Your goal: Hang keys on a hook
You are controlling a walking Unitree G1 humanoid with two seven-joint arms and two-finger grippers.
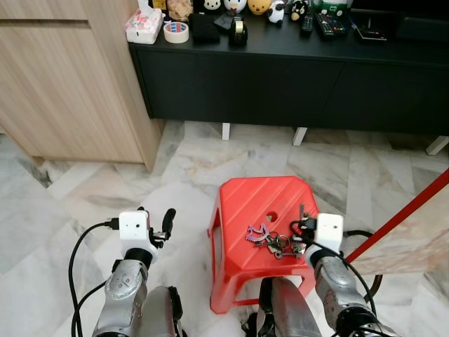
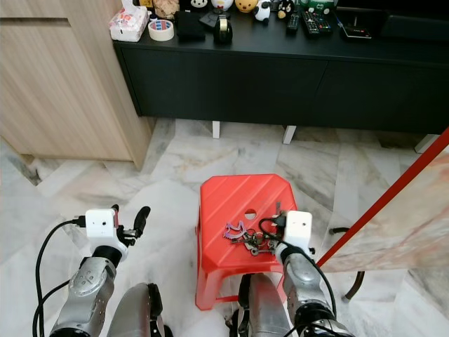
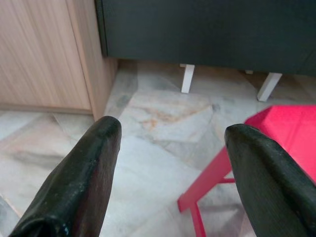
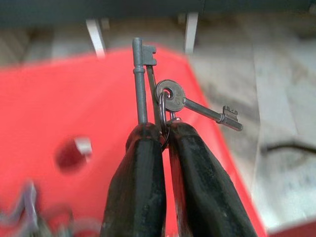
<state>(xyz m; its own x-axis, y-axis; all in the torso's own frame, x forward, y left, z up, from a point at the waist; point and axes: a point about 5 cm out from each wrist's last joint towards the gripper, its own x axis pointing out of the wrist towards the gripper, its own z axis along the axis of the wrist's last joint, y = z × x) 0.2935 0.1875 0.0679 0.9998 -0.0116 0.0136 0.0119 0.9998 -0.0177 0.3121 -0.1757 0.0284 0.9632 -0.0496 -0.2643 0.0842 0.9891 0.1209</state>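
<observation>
We count one red stool (image 1: 263,203), two bunches of keys (image 1: 275,241), two grippers, left (image 3: 168,173) and right (image 4: 165,143), one black cabinet (image 1: 280,77), one tape roll (image 1: 176,31) and three remotes (image 1: 319,22).

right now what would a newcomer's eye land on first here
Most likely the bright red stool on the marble floor just ahead. Over its right edge the right gripper is shut on a bunch of keys, with more keys and a pink charm lying beside it. The left gripper hovers open over the floor, left of the stool.
</observation>
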